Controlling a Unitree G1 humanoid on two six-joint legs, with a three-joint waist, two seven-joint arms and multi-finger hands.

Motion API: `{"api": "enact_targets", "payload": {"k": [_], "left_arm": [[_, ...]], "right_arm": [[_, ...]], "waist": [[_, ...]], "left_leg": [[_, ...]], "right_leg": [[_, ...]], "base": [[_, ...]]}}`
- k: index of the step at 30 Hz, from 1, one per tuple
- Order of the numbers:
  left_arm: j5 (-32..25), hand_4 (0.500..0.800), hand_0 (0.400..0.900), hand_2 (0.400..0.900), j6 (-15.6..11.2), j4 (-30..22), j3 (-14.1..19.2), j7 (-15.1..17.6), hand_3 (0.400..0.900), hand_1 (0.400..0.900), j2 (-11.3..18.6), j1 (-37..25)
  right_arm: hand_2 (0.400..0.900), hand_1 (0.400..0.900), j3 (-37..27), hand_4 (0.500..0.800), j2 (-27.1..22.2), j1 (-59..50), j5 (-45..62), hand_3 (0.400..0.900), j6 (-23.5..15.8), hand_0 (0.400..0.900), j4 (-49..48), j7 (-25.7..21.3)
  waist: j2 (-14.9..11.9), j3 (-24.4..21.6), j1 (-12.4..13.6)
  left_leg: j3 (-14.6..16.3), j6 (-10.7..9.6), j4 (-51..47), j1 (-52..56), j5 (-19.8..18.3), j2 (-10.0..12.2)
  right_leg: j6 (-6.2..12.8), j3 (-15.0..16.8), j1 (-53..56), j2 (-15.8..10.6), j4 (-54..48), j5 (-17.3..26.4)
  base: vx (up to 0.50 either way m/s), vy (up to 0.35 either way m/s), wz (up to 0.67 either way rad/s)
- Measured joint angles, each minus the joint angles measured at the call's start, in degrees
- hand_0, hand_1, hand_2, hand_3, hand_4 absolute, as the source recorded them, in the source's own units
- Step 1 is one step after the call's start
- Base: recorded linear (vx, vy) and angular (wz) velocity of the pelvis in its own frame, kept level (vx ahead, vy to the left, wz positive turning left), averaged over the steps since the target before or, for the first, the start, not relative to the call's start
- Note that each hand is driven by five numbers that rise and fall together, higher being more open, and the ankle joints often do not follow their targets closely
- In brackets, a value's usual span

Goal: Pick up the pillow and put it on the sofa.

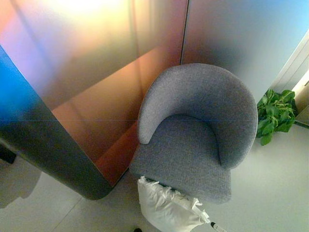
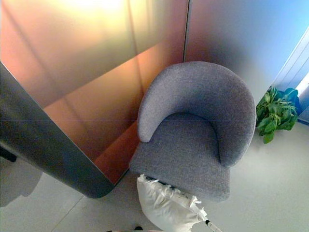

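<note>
The white pillow (image 1: 166, 205) is crumpled and sits at the bottom of the view. Its top edge overlaps the front edge of the grey armchair's seat (image 1: 186, 159). The armchair has a rounded back (image 1: 207, 92) and stands against the wall panels. A thin dark-and-white sliver of my right hand (image 1: 217, 226) shows at the pillow's lower right corner. A small dark bit of my foot shows at the bottom edge by the pillow's lower left. The rest of my right hand and all of my left hand are out of view.
A curved dark wall end (image 1: 58, 154) juts out on the left of the chair. Glossy wall panels (image 1: 106, 72) stand behind it. A green potted plant (image 1: 275, 116) stands on the floor to the chair's right. Pale floor (image 1: 275, 193) lies on the right.
</note>
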Motion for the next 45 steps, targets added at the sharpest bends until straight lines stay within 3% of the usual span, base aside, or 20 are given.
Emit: {"api": "enact_targets", "payload": {"k": [15,24,36,45], "left_arm": [[-0.01,0.8,0.9,0.9,0.18,0.15,0.0,0.01,0.9,0.9,-0.01,-0.19],[1.04,0.8,0.9,0.9,1.24,-0.63,-0.06,0.05,0.9,0.9,-0.01,-1.6],[0.77,0.8,0.9,0.9,0.99,-4.34,-1.24,-0.29,0.9,0.9,0.45,-6.87],[-0.38,0.8,0.9,0.9,0.66,-6.51,-3.72,-2.48,0.9,0.9,3.27,-8.52]], "right_arm": [[0.9,0.9,-0.03,0.8,-0.01,-0.02,-0.11,0.9,-0.02,0.9,-0.01,-0.33],[0.9,0.9,-0.02,0.8,-0.75,-1.07,-1.82,0.9,0.03,0.9,-0.11,-2.64],[0.9,0.9,1.1,0.8,-4.73,-11.37,-1.09,0.9,-2.11,0.9,-2.52,-3.88],[0.9,0.9,1.1,0.8,-10.33,-18.56,2.57,0.9,-3.56,0.9,-4.12,-1.5]], "waist": [[0.19,0.88,-0.01],[1.98,2.49,-0.2],[6.04,13.09,0.09],[8.77,19.53,1.18]], "left_leg": [[0.03,-0.13,0.0,-0.13,-0.12,0.01],[0.11,0.21,0.37,-2.57,0.32,-0.05],[-0.45,1.14,0.61,-9.82,2.46,-1.04],[-1.54,1.33,0.63,-14.97,3.85,-1.36]], "right_leg": [[0.01,0.04,-0.13,-0.01,0.0,-0.01],[0.12,0.41,-2.72,-0.08,0.06,0.22],[0.39,-0.32,-9.37,-0.79,0.23,2.3],[0.44,-0.96,-14.06,-0.91,0.35,3.14]], "base": [[0.0,-0.001,0.0],[-0.05,-0.005,0.02],[-0.11,-0.008,0.04],[-0.08,-0.013,0.07]]}}
